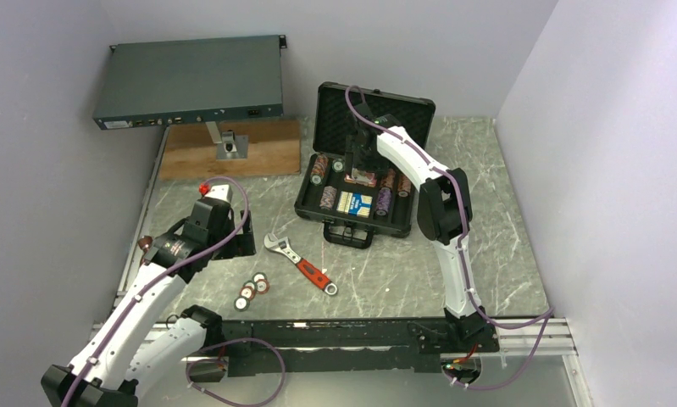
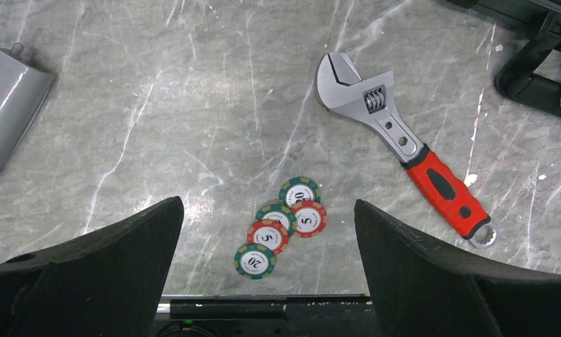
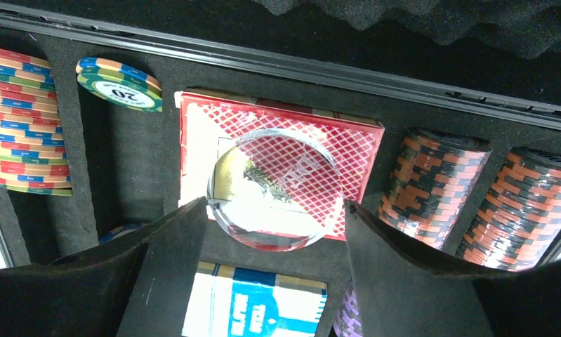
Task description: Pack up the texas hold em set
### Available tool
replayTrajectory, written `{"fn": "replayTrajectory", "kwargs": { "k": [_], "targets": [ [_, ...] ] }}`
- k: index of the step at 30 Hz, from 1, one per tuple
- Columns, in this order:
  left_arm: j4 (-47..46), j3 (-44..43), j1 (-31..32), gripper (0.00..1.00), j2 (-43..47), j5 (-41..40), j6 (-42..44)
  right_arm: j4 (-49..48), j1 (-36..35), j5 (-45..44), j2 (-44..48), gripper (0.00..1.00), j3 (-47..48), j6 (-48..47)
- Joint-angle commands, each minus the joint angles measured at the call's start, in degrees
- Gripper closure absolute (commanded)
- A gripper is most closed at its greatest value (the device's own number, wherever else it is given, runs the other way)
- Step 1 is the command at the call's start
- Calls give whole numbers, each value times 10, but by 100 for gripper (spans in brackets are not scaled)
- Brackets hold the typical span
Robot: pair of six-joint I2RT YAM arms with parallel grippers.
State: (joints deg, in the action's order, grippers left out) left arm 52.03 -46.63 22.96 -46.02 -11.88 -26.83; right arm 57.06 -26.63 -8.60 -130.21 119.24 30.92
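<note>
The black case (image 1: 318, 208) lies open at the table's middle, its foam slots holding striped chip stacks (image 3: 24, 119), a red deck (image 3: 347, 144) and a blue deck (image 3: 256, 309). My right gripper (image 1: 362, 170) is inside the case. Its fingers (image 3: 172, 246) touch both sides of a clear round disc (image 3: 274, 186) that rests on the red deck. Several loose chips (image 1: 252, 290) lie on the table near the front. My left gripper (image 1: 233, 242) hovers above them, open and empty, with the chips (image 2: 281, 225) well below its fingers. No red triangle shows.
A red-handled wrench (image 1: 301, 264) lies between the loose chips and the case; it also shows in the left wrist view (image 2: 404, 147). A flat dark-grey rack box (image 1: 191, 82) and a wooden board (image 1: 233, 148) sit at the back left. Walls close in on both sides.
</note>
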Motion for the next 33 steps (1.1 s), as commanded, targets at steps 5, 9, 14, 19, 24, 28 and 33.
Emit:
{"fn": "replayTrajectory", "kwargs": {
  "k": [5, 9, 14, 19, 24, 28, 33],
  "targets": [
    [-3, -21, 2, 1, 0, 2, -3, -21, 5, 5, 44, 17, 17, -13],
    [1, -22, 2, 1, 9, -6, -7, -22, 5, -7, 88, 17, -2, -13],
    [-5, -19, 2, 1, 19, -5, -5, -22, 5, -13, 163, 18, -79, -6],
    [-1, -18, 1, 1, 17, -13, -10, -23, 5, -27, 253, 18, -191, 14],
    [16, -24, 2, 4, -12, -18, -24, -28, 5, -25, 329, 19, -290, 35],
    [6, -17, 3, 33, -49, 53, -31, -29, 5, -21, 361, 20, -334, 43],
    [-3, 11, 26, 52, -73, 100, -67, -13, 5, -25, 389, 20, -360, 52]
  ]
}}
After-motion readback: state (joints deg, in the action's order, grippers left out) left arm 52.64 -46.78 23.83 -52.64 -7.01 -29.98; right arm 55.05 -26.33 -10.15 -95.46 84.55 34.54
